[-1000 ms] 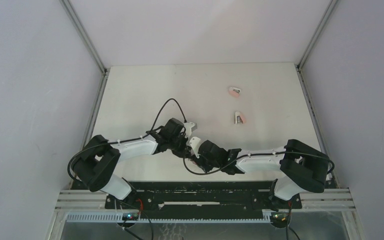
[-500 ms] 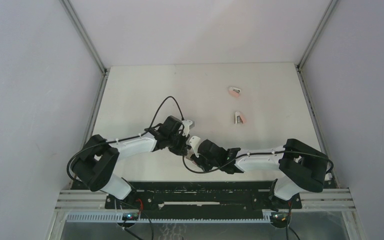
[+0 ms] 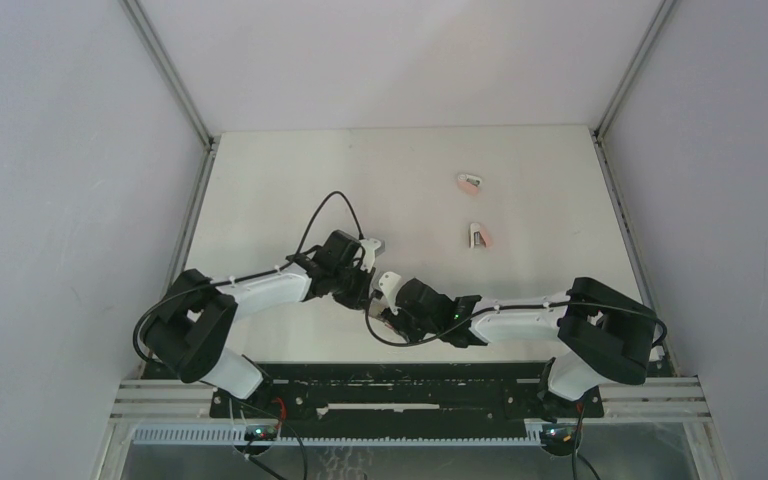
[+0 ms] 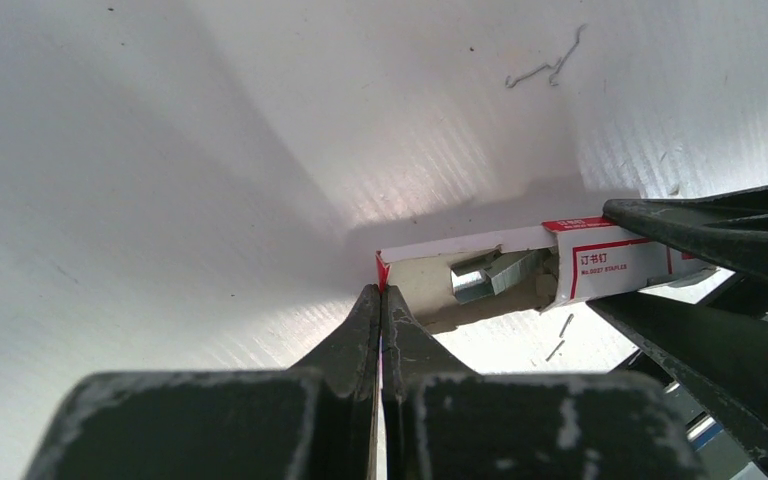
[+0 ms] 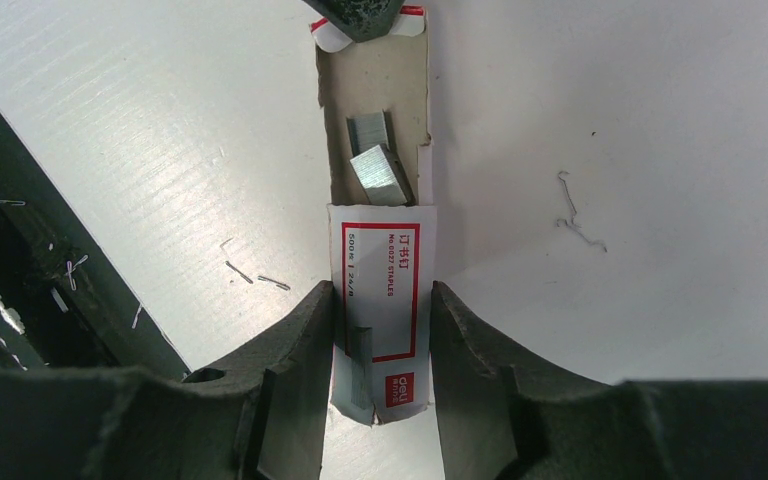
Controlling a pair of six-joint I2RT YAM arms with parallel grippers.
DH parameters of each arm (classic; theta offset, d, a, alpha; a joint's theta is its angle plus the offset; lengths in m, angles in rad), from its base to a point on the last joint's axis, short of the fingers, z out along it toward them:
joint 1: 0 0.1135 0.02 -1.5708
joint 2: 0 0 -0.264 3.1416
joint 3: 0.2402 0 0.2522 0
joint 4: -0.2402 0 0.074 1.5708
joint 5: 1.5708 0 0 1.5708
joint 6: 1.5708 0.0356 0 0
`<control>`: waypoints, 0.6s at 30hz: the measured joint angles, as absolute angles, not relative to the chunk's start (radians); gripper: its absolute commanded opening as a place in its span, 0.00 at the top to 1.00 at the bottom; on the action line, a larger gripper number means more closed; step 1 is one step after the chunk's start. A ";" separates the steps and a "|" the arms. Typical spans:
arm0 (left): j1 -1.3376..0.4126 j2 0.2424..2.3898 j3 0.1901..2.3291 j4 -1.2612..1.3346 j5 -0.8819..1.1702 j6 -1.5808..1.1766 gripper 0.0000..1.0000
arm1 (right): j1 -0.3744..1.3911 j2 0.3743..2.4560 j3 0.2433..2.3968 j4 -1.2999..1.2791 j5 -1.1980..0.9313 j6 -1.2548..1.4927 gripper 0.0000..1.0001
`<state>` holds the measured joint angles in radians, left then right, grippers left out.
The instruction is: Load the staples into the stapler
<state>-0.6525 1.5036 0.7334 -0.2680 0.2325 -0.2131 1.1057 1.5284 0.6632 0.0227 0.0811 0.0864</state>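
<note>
The staples pack (image 5: 385, 270), a white and red box, lies low between both grippers near the table's front edge. My right gripper (image 5: 380, 300) is shut on its outer sleeve. My left gripper (image 4: 381, 292) is shut on the red end flap of the inner tray (image 5: 372, 110), which is slid partway out. Two silver staple strips (image 5: 378, 170) lie in the open tray; they also show in the left wrist view (image 4: 495, 272). In the top view the left gripper (image 3: 363, 283) and right gripper (image 3: 390, 305) meet tip to tip and hide the pack.
Two small pink-and-white staplers (image 3: 469, 181) (image 3: 481, 236) lie at the far right of the table. Loose single staples (image 5: 250, 275) and a bent wire (image 5: 572, 215) lie around the pack. The black base rail (image 5: 20, 250) runs close beside the right gripper.
My left gripper has drawn back up and to the left, away from the right gripper. The right gripper has stayed almost in place.
</note>
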 measured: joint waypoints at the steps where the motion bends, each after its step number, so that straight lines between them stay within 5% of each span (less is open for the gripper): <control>1: -0.652 1.503 0.733 -0.271 0.231 -0.211 1.00 | 1.106 1.528 0.663 0.023 0.081 0.086 0.63; 15: -0.642 1.494 0.733 -0.287 0.211 -0.197 1.00 | 1.105 1.530 0.663 0.023 0.077 0.087 0.63; 18: -0.642 1.494 0.733 -0.289 0.211 -0.195 0.95 | 1.103 1.530 0.663 0.023 0.074 0.087 0.55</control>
